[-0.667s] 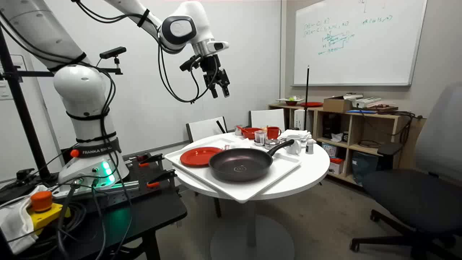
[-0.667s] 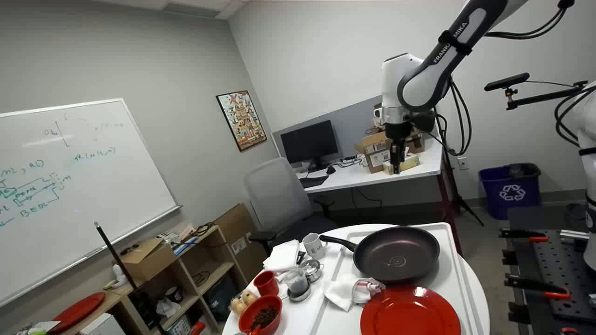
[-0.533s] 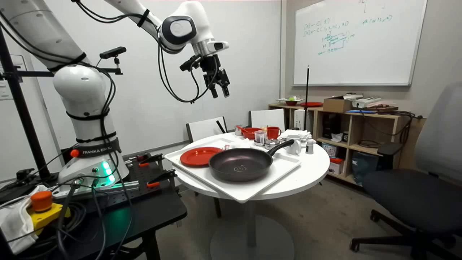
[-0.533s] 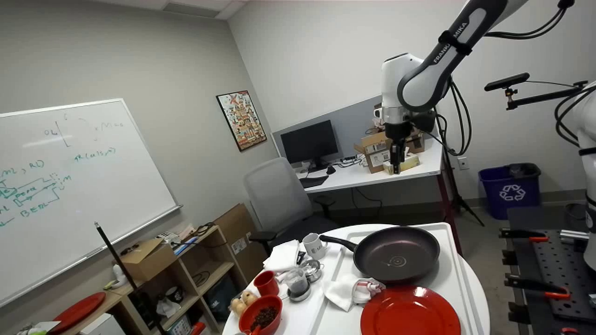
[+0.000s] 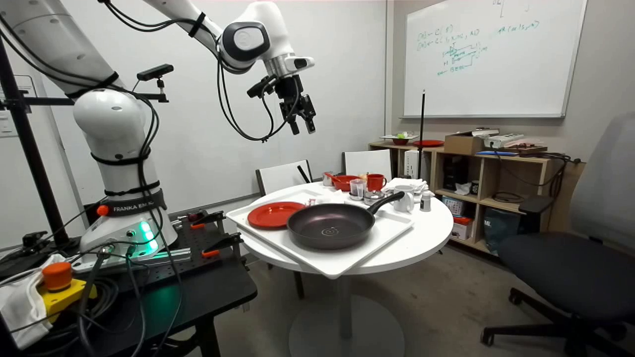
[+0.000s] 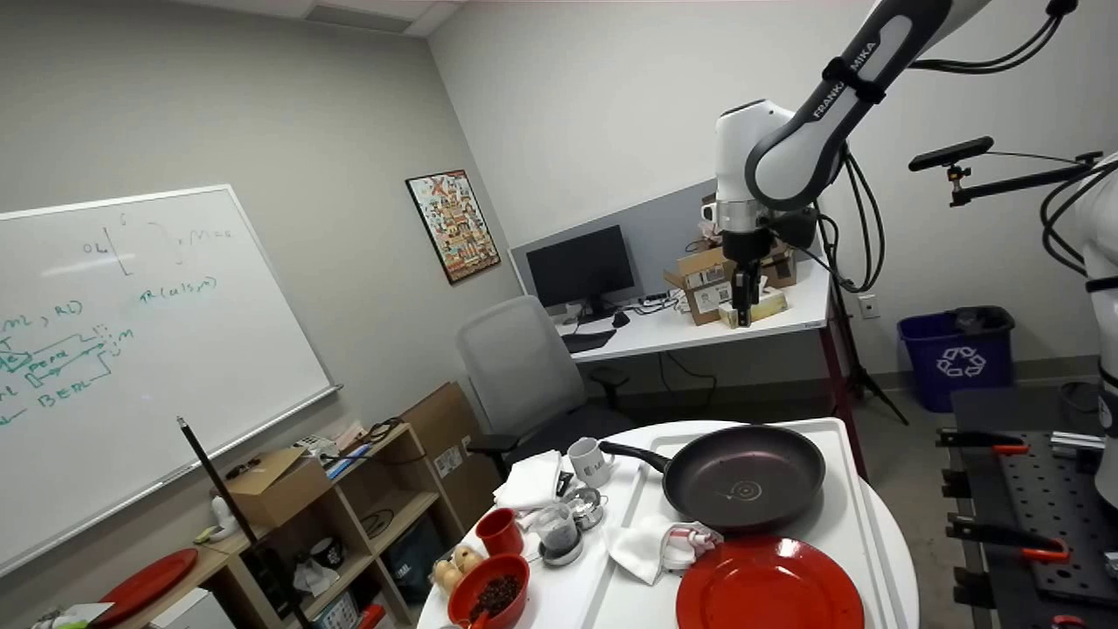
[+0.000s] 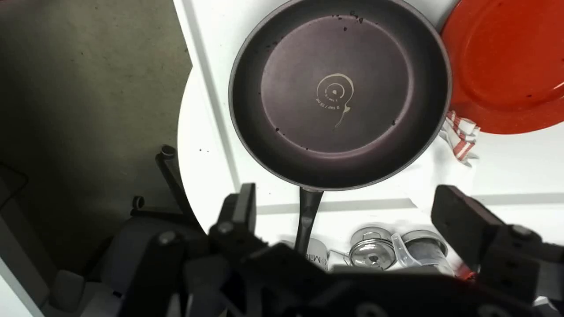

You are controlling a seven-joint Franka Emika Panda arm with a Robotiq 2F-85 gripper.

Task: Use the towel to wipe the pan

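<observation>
The pan (image 7: 335, 53) lies on a white tray (image 6: 837, 489), its dark handle (image 7: 308, 215) reaching over the tray's edge. Dark crumbs and a pale smear mark its inside. A white towel with red stripes (image 6: 655, 549) is bunched beside the pan and the red plate (image 6: 769, 585); in the wrist view, part of the towel (image 7: 461, 143) shows at the pan's rim. High above the table, apart from everything on it, my gripper (image 5: 303, 130) points down. Its fingers stand wide apart, with nothing between them.
Along the table's side are a white mug (image 6: 590, 461), a red mug (image 6: 500, 531), a red bowl (image 6: 493, 590) of dark bits, a clear cup (image 6: 555, 527), a metal pot (image 7: 372, 248) and folded white cloth (image 6: 528, 482). A small shaker (image 5: 425, 202) stands near the white mug.
</observation>
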